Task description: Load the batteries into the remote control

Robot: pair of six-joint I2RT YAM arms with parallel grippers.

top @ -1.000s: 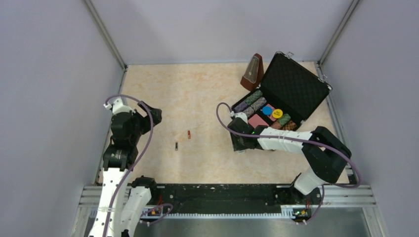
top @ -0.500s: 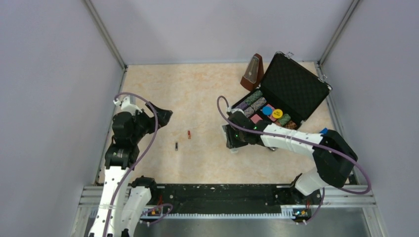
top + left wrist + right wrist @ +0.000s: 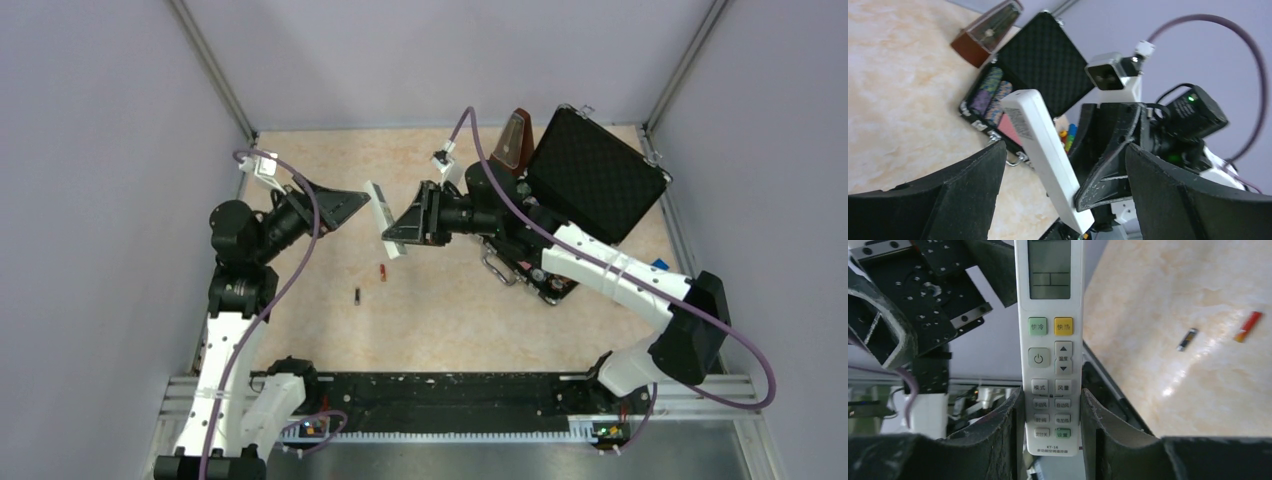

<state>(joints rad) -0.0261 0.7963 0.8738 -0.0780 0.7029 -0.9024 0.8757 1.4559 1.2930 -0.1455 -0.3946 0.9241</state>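
The white remote control (image 3: 381, 214) is held up in the air over the middle of the table. My right gripper (image 3: 408, 230) is shut on its lower end; the right wrist view shows its buttons and screen (image 3: 1050, 315) between my fingers (image 3: 998, 430). My left gripper (image 3: 352, 203) is open, its tips just left of the remote's upper end. In the left wrist view the remote's back (image 3: 1040, 145) stands between my wide-open fingers (image 3: 963, 195). The red battery (image 3: 382, 272) and the black battery (image 3: 357, 295) lie on the table, also visible in the right wrist view (image 3: 1248, 326) (image 3: 1187, 339).
An open black case (image 3: 598, 172) with poker chips lies at the back right, with a brown metronome (image 3: 512, 140) beside it. Grey walls enclose the table. Small coloured toys (image 3: 1068, 136) show near the case.
My right gripper has lifted the remote from the table by the case and carried it up and to the left. My left arm has risen and swung right towards it.
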